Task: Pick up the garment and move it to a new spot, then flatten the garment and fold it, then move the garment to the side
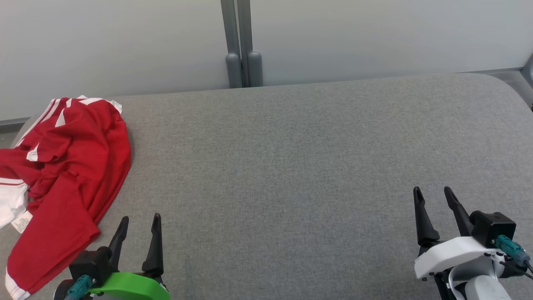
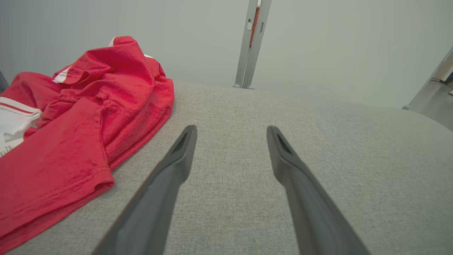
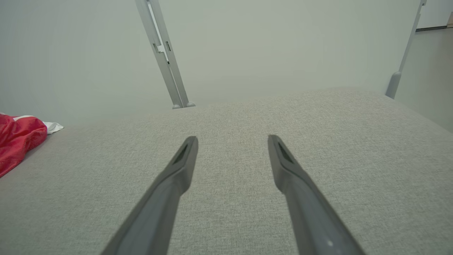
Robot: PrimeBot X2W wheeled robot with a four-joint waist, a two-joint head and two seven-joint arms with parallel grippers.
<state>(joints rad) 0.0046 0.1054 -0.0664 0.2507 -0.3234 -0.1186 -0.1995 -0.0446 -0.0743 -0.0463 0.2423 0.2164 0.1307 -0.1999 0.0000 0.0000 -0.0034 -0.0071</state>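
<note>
Both of my pincers, left gripper (image 1: 140, 217) and right gripper (image 1: 432, 190), hang spread wide and empty over the grey pad (image 1: 291, 166), and the red garment (image 1: 70, 166) lies crumpled at its left edge near my left one, so I reckon nothing's done yet: pickup, flattening, folding all left.

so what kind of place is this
Likely a robot test bay, not a home: a wide grey fabric-covered table, plain pale partition panels joined by grey metal posts behind it, and a crumpled red-and-white jersey at the table's left end.
</note>
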